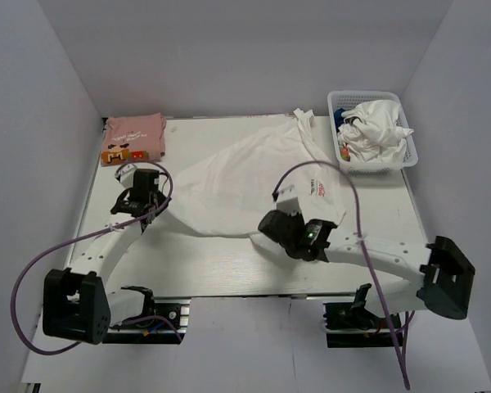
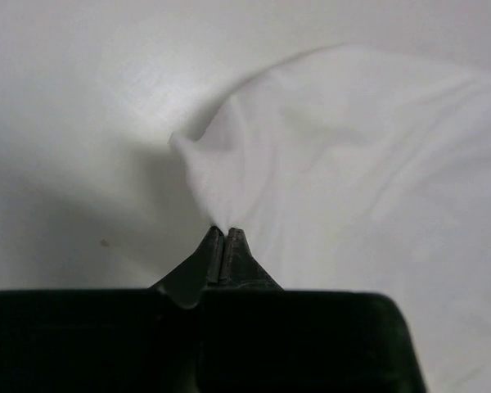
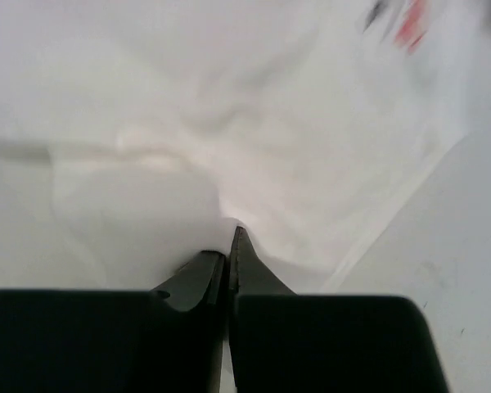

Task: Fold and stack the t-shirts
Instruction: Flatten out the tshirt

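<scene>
1. The pink t-shirt (image 1: 133,137) lies folded on the table (image 1: 229,274), beyond the left gripper (image 2: 224,232) and apart from it.
2. The left gripper's jaws are pressed together, pinching a raised edge of the white t-shirt (image 1: 245,176). The cloth spreads ahead of the gripper and to its right.
3. The white t-shirt lies rumpled between and beyond both grippers.
4. The right gripper (image 3: 231,237) is nipped onto a fold of the same shirt, with the red print (image 3: 409,24) ahead to its right.
5. A white mesh basket (image 1: 376,167) of crumpled cloth stands well beyond the right gripper, to its right.
</scene>
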`<act>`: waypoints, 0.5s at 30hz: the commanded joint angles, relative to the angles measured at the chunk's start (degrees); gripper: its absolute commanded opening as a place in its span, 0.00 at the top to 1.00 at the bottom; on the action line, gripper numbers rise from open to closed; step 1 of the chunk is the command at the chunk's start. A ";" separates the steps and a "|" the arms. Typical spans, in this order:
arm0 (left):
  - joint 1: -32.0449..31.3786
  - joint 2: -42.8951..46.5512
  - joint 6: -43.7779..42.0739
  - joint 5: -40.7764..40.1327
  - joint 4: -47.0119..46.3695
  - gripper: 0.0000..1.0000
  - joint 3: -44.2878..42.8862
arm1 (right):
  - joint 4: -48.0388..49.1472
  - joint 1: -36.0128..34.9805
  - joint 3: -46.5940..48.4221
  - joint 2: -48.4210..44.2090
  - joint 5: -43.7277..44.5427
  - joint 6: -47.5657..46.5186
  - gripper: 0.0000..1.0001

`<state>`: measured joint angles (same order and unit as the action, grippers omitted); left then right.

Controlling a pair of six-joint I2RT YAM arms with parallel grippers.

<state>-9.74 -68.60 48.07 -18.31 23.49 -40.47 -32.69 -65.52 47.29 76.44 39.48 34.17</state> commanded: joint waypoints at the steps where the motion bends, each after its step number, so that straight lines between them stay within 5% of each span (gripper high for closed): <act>1: -0.28 4.61 -3.50 1.25 -3.35 1.00 -7.59 | 5.67 2.58 10.43 -5.86 25.34 -2.30 1.00; 5: -0.28 7.07 -4.57 1.00 -3.89 1.00 -14.36 | 20.80 6.01 17.56 -9.98 31.00 -24.88 1.00; 10: -0.28 9.97 -7.64 0.73 -5.99 1.00 -22.10 | 42.94 6.81 19.33 -19.82 25.73 -44.44 1.00; 15: -0.28 13.92 -11.85 5.98 -6.78 1.00 -28.08 | 42.72 6.63 31.96 -21.43 21.52 -58.60 1.00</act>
<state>-9.93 -57.87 40.21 -15.88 18.44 -64.95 1.85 -58.87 71.29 56.23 62.13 -11.11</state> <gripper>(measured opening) 0.009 0.018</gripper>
